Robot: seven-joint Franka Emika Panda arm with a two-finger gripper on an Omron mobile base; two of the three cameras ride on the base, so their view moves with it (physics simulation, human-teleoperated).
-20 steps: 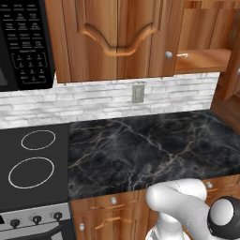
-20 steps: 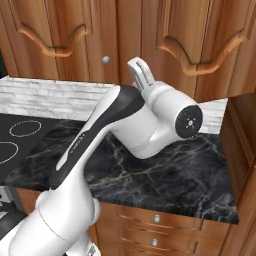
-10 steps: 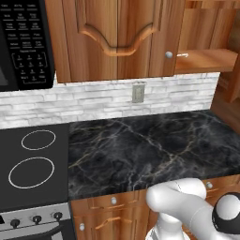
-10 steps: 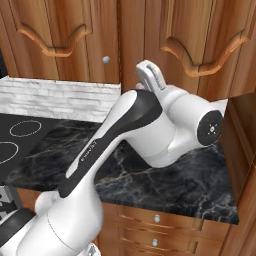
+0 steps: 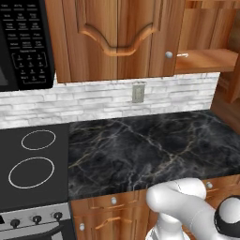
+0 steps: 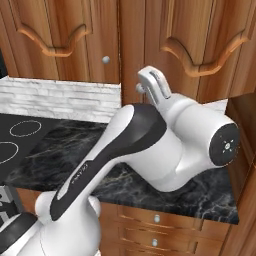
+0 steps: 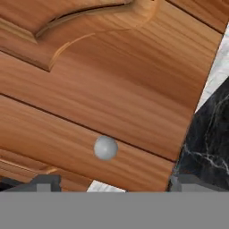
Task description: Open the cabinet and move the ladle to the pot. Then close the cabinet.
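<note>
Because the jaws were almost together a second ago and now stand wide apart, it looks like the robot has just let go of something. The cabinet [image 5: 206,28] is the biggest thing here, up on the wall. From the left base view you can see into it to the wooden shelf [image 5: 208,60], so its door [image 6: 210,35] is at least partly open. In front of the cabinet, the big white arm [image 6: 150,145] has swung a bit to the right. The gripper [image 6: 152,82] now sits just beside the edge of the door, holding nothing. Its two dark fingertips [image 7: 44,182] show far apart in the hand view, with mostly wood ahead of them. The round silver knob [image 6: 140,89] on the cabinet door is right next to the gripper, but the jaws are not around it. A tiny silver thing [image 5: 183,55] lies at the front of the shelf. It may be the ladle, but it is too small to tell. I think the pulling is done, and reaching inside the cabinet should come next.
</note>
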